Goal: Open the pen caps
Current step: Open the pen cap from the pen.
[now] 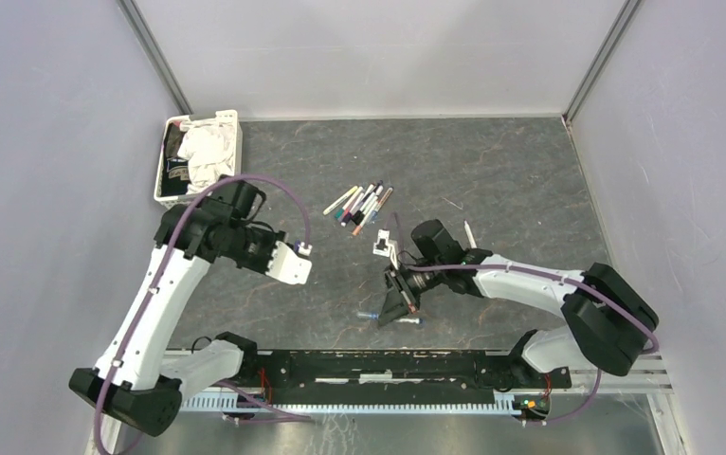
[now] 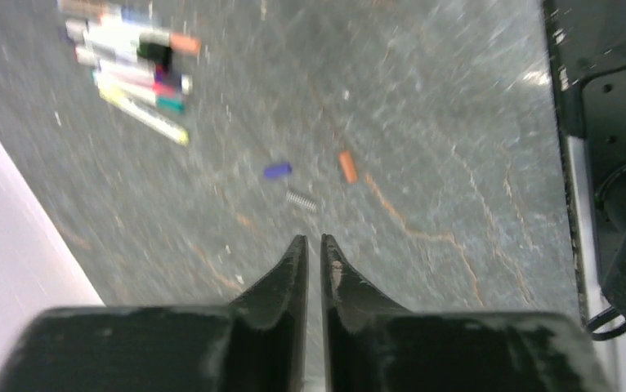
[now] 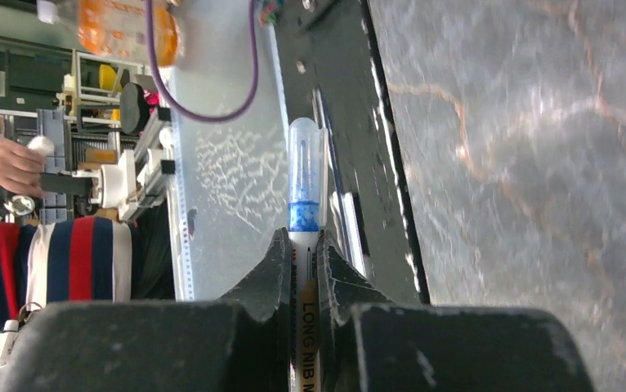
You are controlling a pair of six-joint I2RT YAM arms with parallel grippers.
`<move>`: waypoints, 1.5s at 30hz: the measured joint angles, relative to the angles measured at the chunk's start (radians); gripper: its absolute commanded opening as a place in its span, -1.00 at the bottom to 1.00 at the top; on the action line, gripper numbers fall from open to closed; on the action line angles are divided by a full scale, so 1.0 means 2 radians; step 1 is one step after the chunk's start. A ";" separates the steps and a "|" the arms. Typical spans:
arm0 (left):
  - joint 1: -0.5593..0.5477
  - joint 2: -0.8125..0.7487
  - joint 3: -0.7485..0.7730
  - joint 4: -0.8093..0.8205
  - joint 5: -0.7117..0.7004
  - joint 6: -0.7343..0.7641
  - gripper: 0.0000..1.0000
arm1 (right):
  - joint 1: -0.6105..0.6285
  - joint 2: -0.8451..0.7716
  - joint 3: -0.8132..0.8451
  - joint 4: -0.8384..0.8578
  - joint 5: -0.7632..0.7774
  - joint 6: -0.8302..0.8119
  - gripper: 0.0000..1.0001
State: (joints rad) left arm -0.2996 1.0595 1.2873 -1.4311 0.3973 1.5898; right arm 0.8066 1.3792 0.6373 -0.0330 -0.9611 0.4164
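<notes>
**Capped marker clamped in R gripper, two caps loose on table**

The held marker [image 3: 306,322] wears a translucent cap [image 3: 306,163] with blue showing inside. The right gripper [image 3: 303,243] is clamped on the white barrel just below it.

Two loose caps lie on the table [image 2: 457,122] — a blue cap [image 2: 277,170] and an orange cap [image 2: 348,166] — w/ a blurred spring-like bit [image 2: 300,200] beside them.

The pen cluster [image 1: 359,204] holds approx. eight; overlap blocks an exact count. One single pen [image 1: 470,232] lies apart.

Left gripper [image 2: 308,245]: fingers nearly together, thin slit, nothing between.

Even, bright overhead light, soft shadows, both wrist views motion-blurred, glare on table [image 2: 457,122], top view sharp
</notes>
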 measured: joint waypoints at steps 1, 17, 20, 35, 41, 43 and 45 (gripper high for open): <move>-0.030 -0.003 -0.002 0.001 0.004 -0.014 -0.20 | 0.000 0.007 0.011 0.006 -0.004 0.007 -1.00; -0.175 -0.021 -0.050 0.074 0.037 -0.160 -0.06 | 0.035 0.146 0.142 0.301 -0.047 0.264 -1.00; -0.179 -0.021 -0.050 0.083 0.036 -0.167 -0.21 | 0.035 0.156 0.142 0.325 -0.048 0.291 -1.00; -0.193 -0.015 -0.052 0.100 0.025 -0.198 -0.95 | 0.039 0.177 0.174 0.365 -0.046 0.330 -0.66; -0.194 -0.012 -0.052 0.096 0.009 -0.198 -0.95 | 0.039 0.173 0.174 0.320 -0.044 0.282 -0.15; -0.194 -0.011 -0.052 0.093 0.006 -0.199 -0.95 | 0.039 0.167 0.174 0.278 -0.040 0.249 -0.19; -0.195 -0.005 -0.052 0.091 0.006 -0.205 -0.95 | 0.039 0.159 0.173 0.254 -0.036 0.226 -0.23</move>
State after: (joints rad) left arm -0.6895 1.0489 1.1839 -1.2495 0.4088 1.1797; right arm 0.8841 1.6981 0.9836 0.4744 -1.0340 0.8677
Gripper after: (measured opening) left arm 0.215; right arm 0.411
